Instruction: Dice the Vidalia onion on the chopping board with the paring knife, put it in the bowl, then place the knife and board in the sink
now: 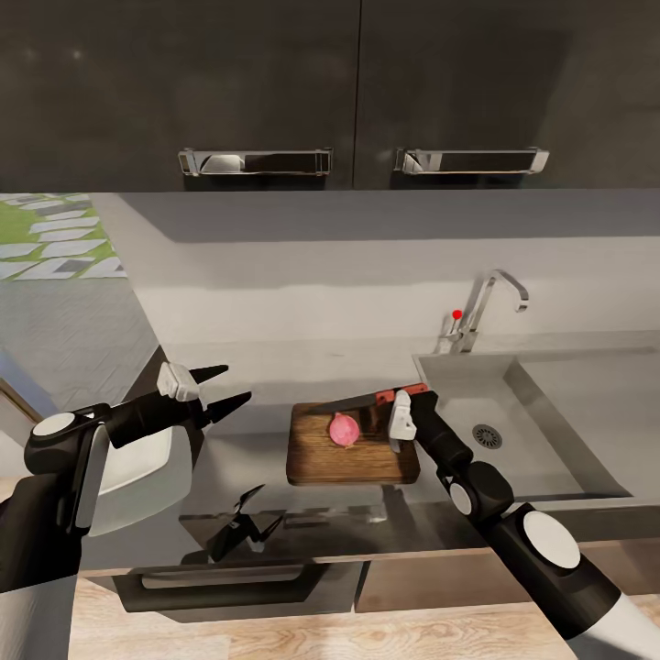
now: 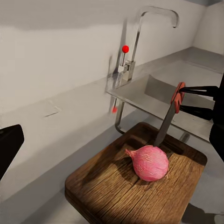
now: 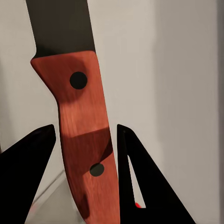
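Head view: you're facing the countertop [image 1: 229,458], with the chopping board [image 1: 353,446] as your landmark, sitting just left of the sink [image 1: 541,412].
Onion: the pink Vidalia onion [image 1: 345,429] sits whole on the board, roughly mid-board toward the back edge. The left wrist view shows it [image 2: 148,162] resting on the wood [image 2: 116,191].
Right gripper: your right gripper [image 1: 403,396] is over the board's back right corner and its fingers are closed around the red handle of the paring knife [image 1: 383,400]. The right wrist view has the handle [image 3: 81,135] pinched between the two dark fingers [image 3: 28,172].
Knife: from the left wrist view the paring knife [image 2: 169,119] is tilted, blade tip down right behind the onion. Can't tell if it's actually touching the onion.
Left gripper: your left gripper [image 1: 223,388] hangs well left of the board, jaws spread wide, holding nothing.
Bowl: the white bowl [image 1: 137,472] is on the countertop left of the board, partly hidden under your left arm.
Tap: the chrome tap [image 1: 486,307] with its red-tipped lever stands behind the board's right end, at the sink's back edge.
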`<state>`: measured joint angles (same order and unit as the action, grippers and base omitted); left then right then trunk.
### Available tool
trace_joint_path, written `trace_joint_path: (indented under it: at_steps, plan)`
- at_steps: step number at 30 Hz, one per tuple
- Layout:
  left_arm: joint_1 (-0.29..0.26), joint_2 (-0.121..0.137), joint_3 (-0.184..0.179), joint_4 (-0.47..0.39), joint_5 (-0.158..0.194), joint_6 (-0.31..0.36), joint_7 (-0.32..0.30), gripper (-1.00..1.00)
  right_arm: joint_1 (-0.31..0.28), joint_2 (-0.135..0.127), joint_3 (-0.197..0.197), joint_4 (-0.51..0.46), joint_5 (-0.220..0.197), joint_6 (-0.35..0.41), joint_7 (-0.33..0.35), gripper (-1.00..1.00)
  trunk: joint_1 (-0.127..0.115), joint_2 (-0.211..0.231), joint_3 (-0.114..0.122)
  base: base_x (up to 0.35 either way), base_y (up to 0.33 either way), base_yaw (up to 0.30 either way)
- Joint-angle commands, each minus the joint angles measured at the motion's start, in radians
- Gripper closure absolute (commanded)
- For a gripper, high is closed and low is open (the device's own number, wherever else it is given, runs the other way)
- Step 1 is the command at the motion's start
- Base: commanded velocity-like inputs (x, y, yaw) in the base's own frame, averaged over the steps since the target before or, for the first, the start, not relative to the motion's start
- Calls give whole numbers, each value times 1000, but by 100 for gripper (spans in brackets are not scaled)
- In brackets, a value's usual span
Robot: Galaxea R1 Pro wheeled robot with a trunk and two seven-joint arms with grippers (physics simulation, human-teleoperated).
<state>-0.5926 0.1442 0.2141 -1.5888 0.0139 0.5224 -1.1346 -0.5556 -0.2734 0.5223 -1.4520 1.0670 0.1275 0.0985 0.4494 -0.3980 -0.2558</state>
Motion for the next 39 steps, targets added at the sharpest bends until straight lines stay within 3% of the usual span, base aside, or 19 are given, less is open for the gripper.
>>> trace_joint_path:
  at_steps: [1,7,30,39]
  plan:
    - [-1,0,1,0,1,10,-4,-100,-1,-1,3,-2,12,8,4,100,1,-2,-2,0,0,0]
    - [-1,0,1,0,1,10,-4,-100,-1,-1,2,-2,27,7,4,100,1,-2,-2,0,0,0]
    - [-1,0,1,0,1,10,-4,-100,-1,-1,2,-2,29,6,4,100,89,-163,-74,0,0,0]
    - [-1,0,1,0,1,10,-4,-100,-1,-1,4,-2,42,6,5,100,89,-163,-74,0,0,0]
